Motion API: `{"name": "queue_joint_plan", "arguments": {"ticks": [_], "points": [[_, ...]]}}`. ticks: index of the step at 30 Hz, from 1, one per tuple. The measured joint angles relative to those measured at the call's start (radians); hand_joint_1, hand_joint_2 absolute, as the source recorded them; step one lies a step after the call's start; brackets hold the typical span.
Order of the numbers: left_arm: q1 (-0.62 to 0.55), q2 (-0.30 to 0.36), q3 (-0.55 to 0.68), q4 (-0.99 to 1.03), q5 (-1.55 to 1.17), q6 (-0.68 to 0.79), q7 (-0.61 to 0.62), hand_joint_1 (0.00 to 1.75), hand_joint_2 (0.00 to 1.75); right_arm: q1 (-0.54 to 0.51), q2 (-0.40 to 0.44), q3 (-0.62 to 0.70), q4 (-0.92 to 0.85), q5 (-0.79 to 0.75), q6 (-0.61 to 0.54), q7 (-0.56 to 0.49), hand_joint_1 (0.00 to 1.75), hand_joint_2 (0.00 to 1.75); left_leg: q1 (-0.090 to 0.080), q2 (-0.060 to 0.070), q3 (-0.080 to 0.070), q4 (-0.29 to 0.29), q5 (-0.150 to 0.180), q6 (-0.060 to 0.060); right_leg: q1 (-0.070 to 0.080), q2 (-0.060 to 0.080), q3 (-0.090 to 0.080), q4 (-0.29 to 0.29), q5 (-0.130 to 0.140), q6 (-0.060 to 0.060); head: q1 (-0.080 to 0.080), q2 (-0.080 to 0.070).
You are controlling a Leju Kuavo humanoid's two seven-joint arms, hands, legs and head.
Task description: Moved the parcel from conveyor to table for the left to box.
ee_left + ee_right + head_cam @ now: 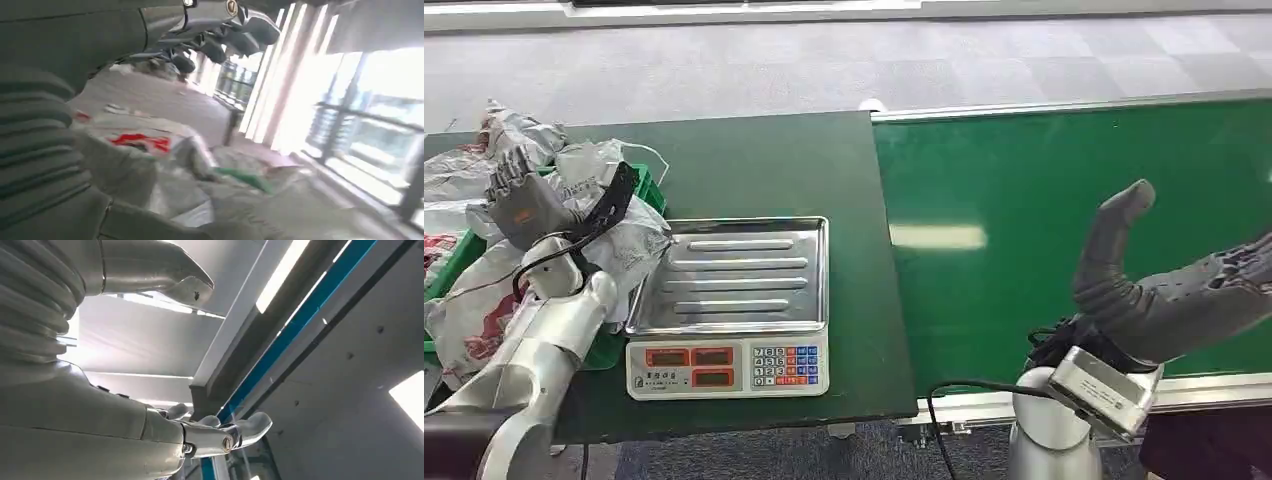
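While right robot hand (pixel 1184 290) hovers released over conveyor (pixel 1024 220), parcels (pixel 614 235) beside left.

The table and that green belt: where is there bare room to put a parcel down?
The conveyor belt is bare, apart from the right hand above its near edge. The scale's steel tray is empty. A bare strip of table lies behind the scale. The green bin at the left is crowded with grey parcel bags, with the left hand over them.

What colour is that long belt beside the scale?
Green; the conveyor belt shows best in the head view.
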State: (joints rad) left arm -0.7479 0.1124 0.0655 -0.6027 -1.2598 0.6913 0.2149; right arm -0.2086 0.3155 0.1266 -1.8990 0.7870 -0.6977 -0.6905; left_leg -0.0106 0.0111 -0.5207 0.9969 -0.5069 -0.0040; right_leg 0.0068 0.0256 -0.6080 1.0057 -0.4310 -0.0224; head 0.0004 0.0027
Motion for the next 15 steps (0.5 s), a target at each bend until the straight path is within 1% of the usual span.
{"name": "queue_joint_plan", "arguments": {"ticks": [2,3,4,5,6,7,8,10,11,12,14,15], "points": [[-0.021,-0.100,0.236,-0.136,0.096,0.010,-0.461,0.00,0.00,-0.001,0.000,0.000,0.006,0.000,0.000,-0.006,0.00,1.75,0.002,-0.006,-0.005,0.001,0.001,0.000,0.001,-0.006,0.000,0.000,0.000,0.000,0.003,0.000],[-0.030,-0.138,0.336,-0.183,0.177,0.011,-0.726,0.00,0.00,-0.002,0.000,0.001,0.011,0.002,0.002,-0.007,0.00,1.75,0.002,-0.003,-0.004,0.001,0.000,0.000,-0.002,-0.005,0.000,0.000,0.000,0.000,0.004,0.000],[-0.029,-0.167,0.425,-0.237,0.300,0.011,-0.934,0.00,0.00,-0.002,0.000,0.001,0.015,0.002,0.002,-0.008,0.00,1.75,0.000,0.005,-0.004,0.000,-0.002,-0.001,-0.004,0.003,0.000,0.001,0.001,0.001,0.003,0.000],[-0.018,-0.195,0.496,-0.304,0.451,0.012,-1.044,0.00,0.00,-0.002,0.000,0.001,0.019,0.003,0.002,-0.008,0.00,1.75,-0.001,0.012,0.003,0.000,-0.003,0.000,-0.005,0.011,0.000,0.001,0.001,0.001,0.003,0.000],[-0.005,-0.230,0.542,-0.364,0.572,0.011,-1.040,0.00,0.00,-0.002,0.000,0.001,0.022,0.002,0.001,-0.007,0.00,1.75,-0.002,0.016,0.004,0.000,-0.004,0.000,-0.005,0.014,0.000,0.000,0.001,0.001,0.003,0.000],[0.011,-0.253,0.574,-0.425,0.674,0.012,-1.031,0.00,0.00,-0.003,0.000,0.001,0.027,0.003,0.002,-0.008,0.00,1.75,-0.001,0.016,0.004,0.000,-0.004,0.000,-0.004,0.014,0.000,0.000,0.001,0.001,0.002,0.000],[0.036,-0.276,0.578,-0.490,0.744,0.012,-1.004,0.00,0.00,-0.003,0.000,0.001,0.030,0.002,0.002,-0.008,0.00,1.75,-0.001,0.012,0.004,0.000,-0.004,0.001,-0.003,0.011,0.000,0.000,0.000,0.001,0.003,0.000],[0.079,-0.303,0.513,-0.617,0.835,0.012,-0.947,0.00,0.00,-0.004,-0.001,0.001,0.037,0.001,0.002,-0.008,0.00,1.75,0.000,0.002,0.001,0.000,-0.003,0.001,-0.002,0.002,0.001,0.000,-0.001,0.001,0.002,0.000],[0.093,-0.306,0.468,-0.657,0.863,0.011,-0.938,0.00,1.75,-0.004,-0.001,0.001,0.040,-0.001,0.002,-0.008,0.00,1.75,0.001,-0.004,-0.001,0.000,-0.002,0.001,-0.002,-0.004,0.002,0.000,-0.001,0.001,0.003,0.000],[0.111,-0.311,0.427,-0.708,0.906,0.012,-0.932,0.00,1.75,-0.005,-0.001,0.001,0.042,-0.008,0.002,-0.008,0.00,1.75,0.001,-0.006,-0.001,0.000,-0.002,0.000,-0.002,-0.007,0.002,0.000,-0.001,0.001,0.002,0.000],[0.162,-0.315,0.342,-0.823,1.035,0.006,-0.925,0.00,1.75,-0.004,-0.001,0.001,0.049,-0.042,0.002,-0.008,0.00,1.75,0.001,-0.006,-0.001,0.000,-0.002,0.000,-0.002,-0.007,0.002,0.000,-0.001,0.001,0.003,0.000],[0.197,-0.315,0.283,-0.872,1.102,-0.020,-0.921,0.00,1.75,-0.003,-0.001,0.003,0.054,-0.076,0.002,-0.008,0.00,1.75,0.001,-0.006,-0.001,0.000,-0.002,0.000,-0.002,-0.007,0.003,0.000,-0.001,0.001,0.002,0.000]]}}
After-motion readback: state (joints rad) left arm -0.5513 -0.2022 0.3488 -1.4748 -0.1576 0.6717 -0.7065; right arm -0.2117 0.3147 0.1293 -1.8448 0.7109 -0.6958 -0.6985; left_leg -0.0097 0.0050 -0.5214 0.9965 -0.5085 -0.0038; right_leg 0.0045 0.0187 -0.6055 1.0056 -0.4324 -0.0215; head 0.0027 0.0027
